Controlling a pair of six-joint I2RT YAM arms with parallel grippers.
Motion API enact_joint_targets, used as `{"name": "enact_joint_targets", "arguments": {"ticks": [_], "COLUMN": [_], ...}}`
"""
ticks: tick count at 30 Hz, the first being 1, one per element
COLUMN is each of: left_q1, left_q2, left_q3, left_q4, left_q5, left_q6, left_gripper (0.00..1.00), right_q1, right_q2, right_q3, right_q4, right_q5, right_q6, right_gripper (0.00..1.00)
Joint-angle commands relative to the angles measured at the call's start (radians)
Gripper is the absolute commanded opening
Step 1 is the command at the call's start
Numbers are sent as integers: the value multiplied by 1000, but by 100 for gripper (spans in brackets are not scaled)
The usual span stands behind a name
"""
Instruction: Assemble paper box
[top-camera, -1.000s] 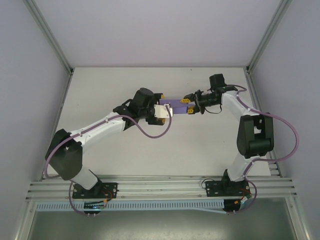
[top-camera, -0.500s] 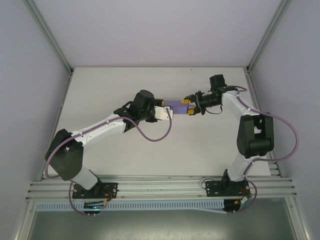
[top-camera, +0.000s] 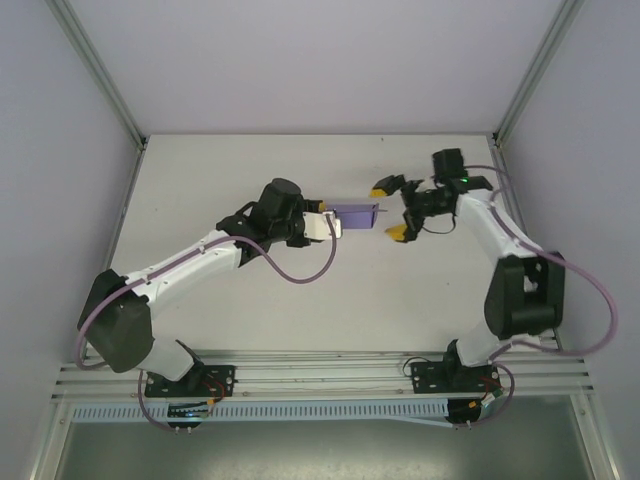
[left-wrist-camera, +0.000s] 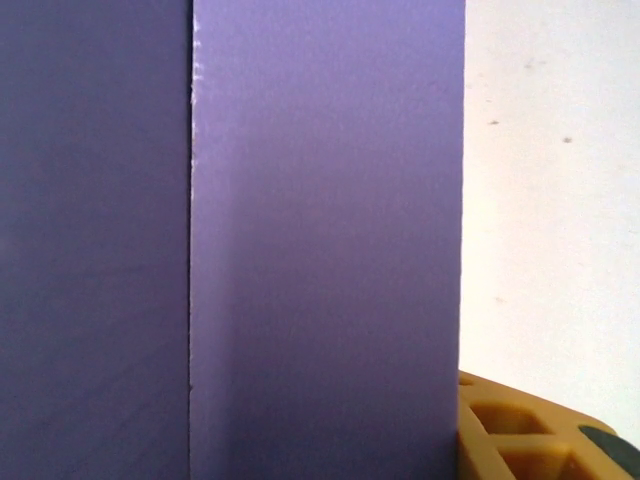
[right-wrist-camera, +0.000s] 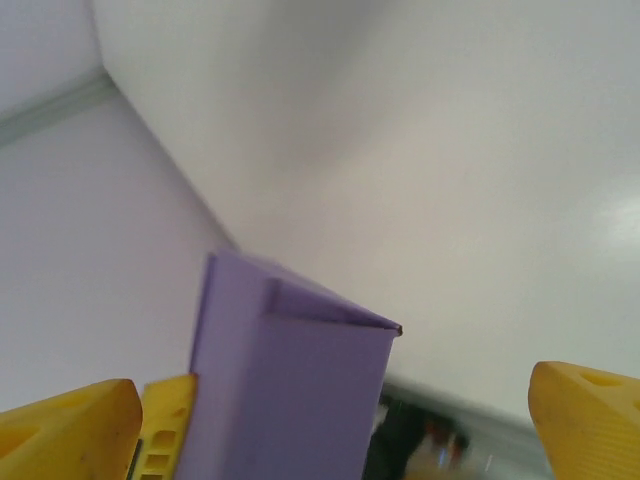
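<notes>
1. The paper box (top-camera: 355, 213) is over the middle of the table (top-camera: 200, 180). It is a long lavender sleeve lying roughly along the 9-to-3 line when seen from above.
2. The left gripper (top-camera: 333, 220) has the box by its 9 o'clock end. The jaws look clamped on the paperboard, but the contact is tucked behind the box. I go by how the box juts out from the gripper with nothing else touching it.
3. The right gripper (top-camera: 390, 211) sits just off the box's 3 o'clock end. Its jaws are spread wide, one yellow finger toward 12 and the other toward 6, and it holds nothing.
4. From the right wrist camera, that end of the box shows a corner standing proud.
5. The first risk, as I judge it, comes from holding thin board by one end only. It can sag or twist, so the free end drifts off the line between the right fingers.
6. If the right gripper comes in off-centre, a fingertip could catch an edge and crease a wall instead of folding a flap.
7. Too firm a pinch on the left could flatten the sleeve. Too light a pinch, and a push from 3 o'clock would slide it back through the jaws.
</notes>
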Motion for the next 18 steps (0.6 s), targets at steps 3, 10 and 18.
{"name": "enact_joint_targets", "arguments": {"ticks": [3, 10, 18], "left_q1": [7, 7, 21], "left_q2": [82, 198, 263], "left_q3": [91, 136, 169], "left_q4": [-326, -527, -571], "left_q5": [32, 130, 183], "left_q6": [-91, -148, -168], "left_gripper": [31, 30, 30], "right_q1": [-42, -44, 111], "right_q2": [-338, -473, -347], "right_q3": [-163, -357, -241], "right_q4": [260, 443, 131], "right_q5": [459, 117, 73], "right_q6": [-478, -808, -1203], "right_gripper": [99, 99, 87]}}
